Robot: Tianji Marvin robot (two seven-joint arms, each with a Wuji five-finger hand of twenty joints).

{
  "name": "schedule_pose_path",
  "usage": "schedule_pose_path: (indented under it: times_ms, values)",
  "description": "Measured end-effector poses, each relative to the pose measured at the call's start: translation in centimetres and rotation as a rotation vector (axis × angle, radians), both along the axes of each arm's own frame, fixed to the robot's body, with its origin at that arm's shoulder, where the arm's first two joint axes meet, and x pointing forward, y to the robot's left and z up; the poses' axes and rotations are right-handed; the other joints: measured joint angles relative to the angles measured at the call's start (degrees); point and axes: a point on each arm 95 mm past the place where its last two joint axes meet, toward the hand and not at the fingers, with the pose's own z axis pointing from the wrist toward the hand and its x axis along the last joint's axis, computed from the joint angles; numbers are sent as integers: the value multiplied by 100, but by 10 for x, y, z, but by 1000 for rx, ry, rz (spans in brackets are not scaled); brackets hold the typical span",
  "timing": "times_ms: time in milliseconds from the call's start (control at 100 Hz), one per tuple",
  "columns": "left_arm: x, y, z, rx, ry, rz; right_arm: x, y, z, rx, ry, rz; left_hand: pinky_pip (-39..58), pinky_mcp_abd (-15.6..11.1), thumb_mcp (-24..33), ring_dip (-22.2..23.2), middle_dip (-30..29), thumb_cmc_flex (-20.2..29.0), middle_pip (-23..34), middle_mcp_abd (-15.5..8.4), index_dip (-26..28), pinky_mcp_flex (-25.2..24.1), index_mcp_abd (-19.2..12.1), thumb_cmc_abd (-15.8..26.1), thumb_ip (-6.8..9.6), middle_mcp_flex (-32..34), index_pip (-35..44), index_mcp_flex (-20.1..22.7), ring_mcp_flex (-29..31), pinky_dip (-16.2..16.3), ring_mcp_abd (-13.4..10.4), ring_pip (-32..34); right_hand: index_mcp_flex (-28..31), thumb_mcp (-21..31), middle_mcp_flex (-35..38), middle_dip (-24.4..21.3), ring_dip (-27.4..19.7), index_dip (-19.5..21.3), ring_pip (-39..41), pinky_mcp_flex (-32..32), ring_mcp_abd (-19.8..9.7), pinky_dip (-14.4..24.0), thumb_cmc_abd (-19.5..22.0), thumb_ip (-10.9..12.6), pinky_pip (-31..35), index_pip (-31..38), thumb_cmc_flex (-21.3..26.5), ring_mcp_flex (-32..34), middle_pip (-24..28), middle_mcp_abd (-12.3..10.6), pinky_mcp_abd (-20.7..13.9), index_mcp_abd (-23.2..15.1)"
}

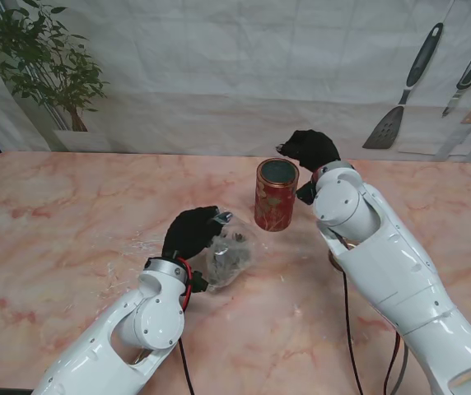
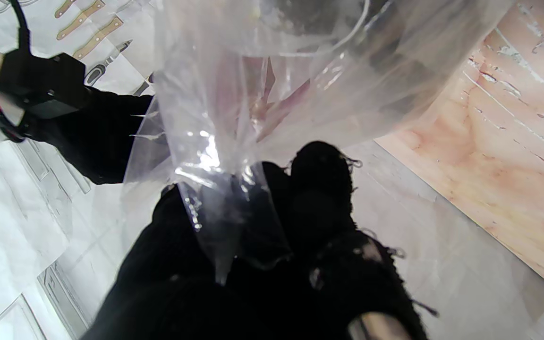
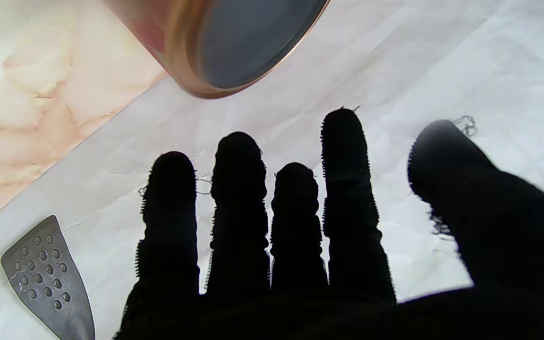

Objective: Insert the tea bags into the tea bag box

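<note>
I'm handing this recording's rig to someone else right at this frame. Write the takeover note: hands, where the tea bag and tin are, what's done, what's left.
Left hand: shut on the clear plastic tea bag, pinching its gathered top; the bag hangs by the hand, left of the tin and nearer to me.
Right hand: open, fingers spread, holding nothing, beside the red tea tin on its right and farther side, not touching it as far as I can tell.
Tin stands upright on the marble table, lid off, mouth open.
Done: bag picked up.
Left: carry the bag over the tin's mouth, lower it in, release.
</note>
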Motion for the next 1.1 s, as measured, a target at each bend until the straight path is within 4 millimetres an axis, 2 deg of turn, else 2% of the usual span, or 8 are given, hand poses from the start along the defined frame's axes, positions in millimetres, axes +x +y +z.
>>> schedule_pose_path:
  times_ms: [190, 220, 300, 640, 830, 970, 1100]
  values:
    - [1, 0, 1, 13, 2, 8, -15, -11, -5, 33, 24, 87, 0, 0, 1, 0, 0, 0, 0, 0, 0, 0, 0, 0, 0, 0, 0, 0, 0, 0, 0, 0, 13, -28, 203, -57, 0, -285, 20, 33, 0, 0, 6, 1, 4, 66, 258, 7, 0, 43, 0, 0]
    - [1, 0, 1, 17, 1, 10, -17, -12, -6, 52, 32, 103, 0, 0, 1, 0, 0, 0, 0, 0, 0, 0, 0, 0, 0, 0, 0, 0, 0, 0, 0, 0, 170, -29, 219, -58, 0, -330, 24, 33, 0, 0, 8, 1, 5, 77, 303, 7, 0, 63, 0, 17]
    - [2, 0, 2, 21, -1, 13, -23, -15, -11, 130, 59, 153, 0, 0, 1, 0, 0, 0, 0, 0, 0, 0, 0, 0, 0, 0, 0, 0, 0, 0, 0, 0, 136, -45, 282, -58, 0, -414, 102, 33, 19, 1, 10, 1, 9, 89, 434, 79, 0, 105, 0, 77]
    - [5, -1, 4, 32, -1, 25, -51, -19, -35, 219, 134, 376, 0, 0, 1, 0, 0, -1, 0, 0, 1, 0, 0, 0, 0, 0, 0, 0, 0, 0, 0, 0, 294, -244, 333, -59, 13, -580, 233, 26, 71, 32, 27, 1, 21, 197, 794, 78, 5, 174, 0, 184]
    - [6, -1, 5, 35, -2, 30, -63, -18, -47, 232, 193, 496, 0, 0, 2, 0, 0, -1, 0, 0, 1, 0, 0, 0, 0, 0, 0, 0, 0, 0, 0, 0, 294, -431, 333, -59, 15, -724, 237, -11, 75, 81, 334, 1, 21, 190, 873, 76, 9, 176, 0, 221]
    - [6, -1, 6, 28, -10, 31, -68, -17, -53, 229, 219, 543, 0, 0, 2, 0, 0, -1, 0, 0, 1, 0, 0, 0, 0, 0, 0, 0, 0, 0, 0, 0, 308, -725, 331, -59, 69, -928, 287, -82, 76, 86, 583, 1, 21, -61, 934, 72, 38, 176, 0, 221]
    - [2, -2, 6, 6, -36, 10, -71, -13, -62, 226, 265, 585, 0, 0, 2, 0, 0, -1, 0, 0, 1, 0, 0, 0, -1, 0, 0, 0, 0, 0, 0, 0, 349, -738, 330, 8, 99, -1114, 363, -146, 91, 153, 584, 1, 19, -251, 934, 65, 142, 176, 0, 174]
